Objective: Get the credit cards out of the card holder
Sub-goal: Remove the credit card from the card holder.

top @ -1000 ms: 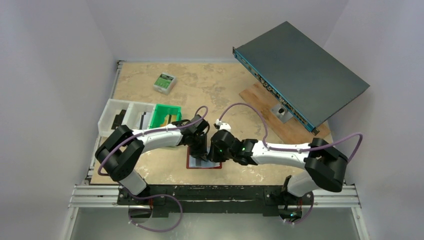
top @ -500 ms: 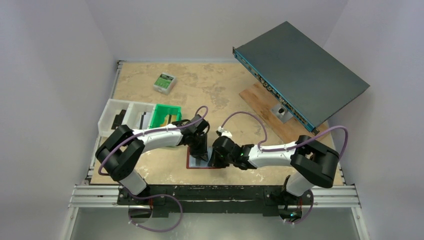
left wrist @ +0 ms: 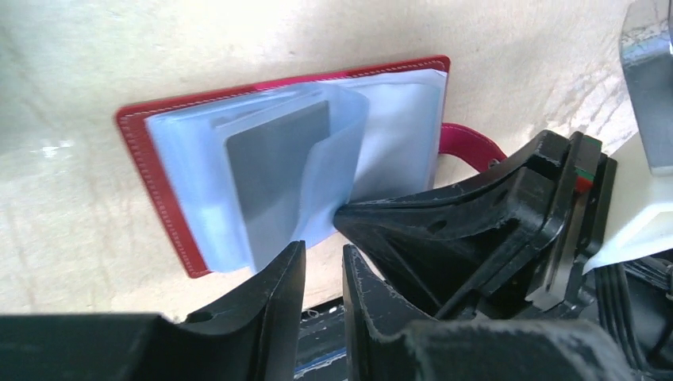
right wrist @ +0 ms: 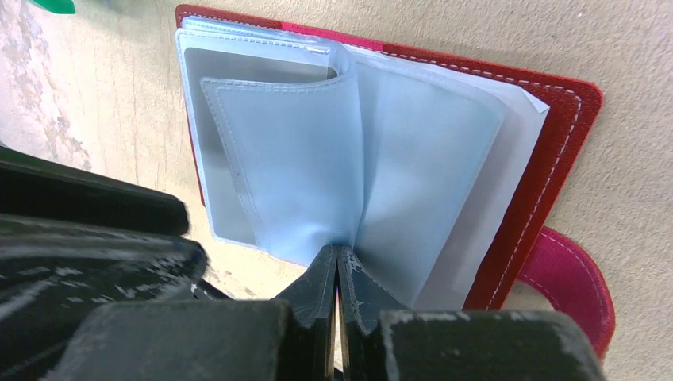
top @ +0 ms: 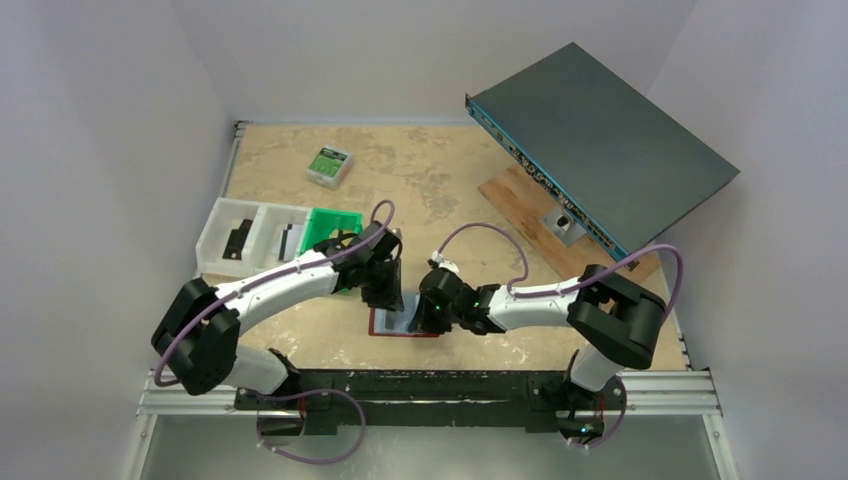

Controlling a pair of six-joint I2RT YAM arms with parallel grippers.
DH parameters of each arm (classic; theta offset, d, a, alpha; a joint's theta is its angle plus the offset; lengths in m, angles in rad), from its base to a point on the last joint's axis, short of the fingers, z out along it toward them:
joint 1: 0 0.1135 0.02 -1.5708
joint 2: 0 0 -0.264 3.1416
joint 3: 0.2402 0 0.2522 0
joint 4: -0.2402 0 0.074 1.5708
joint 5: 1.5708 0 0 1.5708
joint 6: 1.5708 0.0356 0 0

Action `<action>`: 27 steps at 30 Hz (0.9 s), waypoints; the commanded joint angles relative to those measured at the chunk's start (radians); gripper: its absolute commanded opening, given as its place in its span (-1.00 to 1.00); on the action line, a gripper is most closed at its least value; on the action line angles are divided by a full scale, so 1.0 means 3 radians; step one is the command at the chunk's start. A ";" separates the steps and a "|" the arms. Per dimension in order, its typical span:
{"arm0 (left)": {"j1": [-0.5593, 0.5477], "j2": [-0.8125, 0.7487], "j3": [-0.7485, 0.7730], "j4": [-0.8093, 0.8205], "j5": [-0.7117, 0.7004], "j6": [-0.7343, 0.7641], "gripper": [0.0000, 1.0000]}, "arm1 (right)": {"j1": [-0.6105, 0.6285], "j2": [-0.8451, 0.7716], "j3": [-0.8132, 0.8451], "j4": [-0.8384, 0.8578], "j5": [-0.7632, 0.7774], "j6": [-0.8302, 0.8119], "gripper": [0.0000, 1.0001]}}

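- A small red leather card holder (top: 405, 323) was laid open and flat on the sandy table (top: 290, 160), close to the near edge, between the two pincers.
- One pale blue plastic pocket leaf (right wrist: 301, 159) was lifted, pinched tight at its near edge by the right pincer (right wrist: 337, 258).
- A flat grey card (left wrist: 274, 171) was seen tucked in a pocket on the left half.
- The left pincer (left wrist: 321, 258) was placed just beside that card's near end, its fingers a little apart, with nothing seen between them.
- The card's short end was pointed toward the left pincer, so the pull would likely be made by that nearer arm.
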 commanded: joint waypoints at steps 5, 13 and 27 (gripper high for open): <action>0.0120 0.0053 -0.0029 -0.0118 -0.0227 0.0158 -0.69 | -0.0038 0.0219 -0.0135 -0.0227 0.0062 -0.0006 -1.00; 0.0124 0.0351 0.0004 0.0019 -0.0250 0.0158 -0.86 | -0.0049 0.0211 -0.0183 -0.0208 0.0044 -0.0005 -1.00; 0.0038 0.0342 0.0148 0.0152 0.0040 0.0244 -0.96 | -0.0049 -0.0396 0.0273 -0.0701 0.0216 -0.0325 -0.72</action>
